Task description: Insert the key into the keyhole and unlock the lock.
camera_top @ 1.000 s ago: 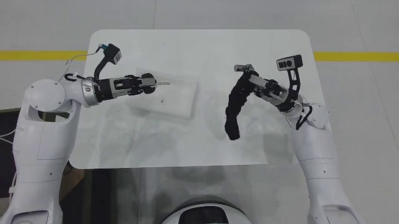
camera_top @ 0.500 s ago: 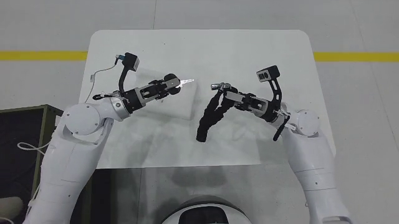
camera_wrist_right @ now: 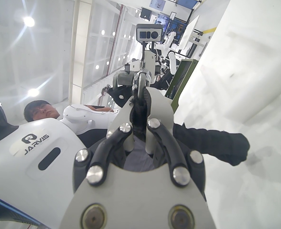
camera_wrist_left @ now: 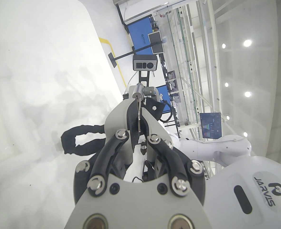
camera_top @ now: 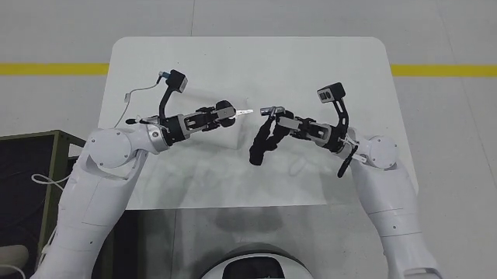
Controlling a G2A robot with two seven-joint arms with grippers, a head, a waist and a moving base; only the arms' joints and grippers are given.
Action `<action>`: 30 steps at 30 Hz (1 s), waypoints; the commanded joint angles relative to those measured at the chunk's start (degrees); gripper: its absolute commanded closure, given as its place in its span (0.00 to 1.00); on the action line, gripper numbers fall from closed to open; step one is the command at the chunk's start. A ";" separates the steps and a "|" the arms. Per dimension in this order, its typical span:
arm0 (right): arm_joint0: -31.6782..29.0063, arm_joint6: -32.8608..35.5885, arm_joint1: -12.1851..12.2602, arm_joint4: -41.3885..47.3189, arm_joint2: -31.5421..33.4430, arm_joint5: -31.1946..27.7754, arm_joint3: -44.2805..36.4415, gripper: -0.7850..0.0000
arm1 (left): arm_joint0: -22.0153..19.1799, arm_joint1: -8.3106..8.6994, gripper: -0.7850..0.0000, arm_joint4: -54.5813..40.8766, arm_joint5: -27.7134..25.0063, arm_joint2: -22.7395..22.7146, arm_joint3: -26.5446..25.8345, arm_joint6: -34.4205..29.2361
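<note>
My left gripper [camera_top: 227,113] is shut on a small metal key [camera_wrist_left: 139,114], whose blade points right at the lock. My right gripper [camera_top: 278,116] is shut on the lock [camera_top: 266,111], a silver cylinder [camera_wrist_left: 137,94] with a black sleeved cable [camera_top: 260,143] hanging from it in a loop [camera_wrist_left: 83,139] down to the table. Both are held above the table's middle, facing each other. The key tip sits just short of the keyhole face; it has not entered yet. In the right wrist view the lock's metal end [camera_wrist_right: 140,80] sticks out past my fingers.
A white foam pad [camera_top: 210,130] lies on the white table [camera_top: 326,61] under the left arm. A dark green cabinet [camera_top: 31,155] stands off the table's left side. A yellow floor line [camera_top: 435,70] runs behind the table.
Both arms have swung in toward the table's middle. The key and the lock, far apart a second ago, now nearly meet, and the black cable hangs shorter.
</note>
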 commanded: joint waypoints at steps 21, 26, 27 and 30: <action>-0.70 -2.11 1.01 1.57 -2.63 -2.11 -0.56 1.00 | -0.26 -1.02 1.00 0.40 1.76 0.62 0.07 -1.57; -0.63 -2.22 1.17 1.70 -3.37 -2.59 -0.51 1.00 | -0.29 -1.23 1.00 0.63 1.90 0.68 0.21 -1.74; -0.62 -2.19 1.21 1.66 -3.50 -2.65 -0.56 1.00 | -0.30 -1.26 1.00 0.78 1.94 0.72 0.18 -1.83; -0.55 -2.14 1.34 1.67 -3.77 -2.67 -0.68 1.00 | -0.32 -1.37 1.00 1.03 2.02 0.81 0.06 -2.08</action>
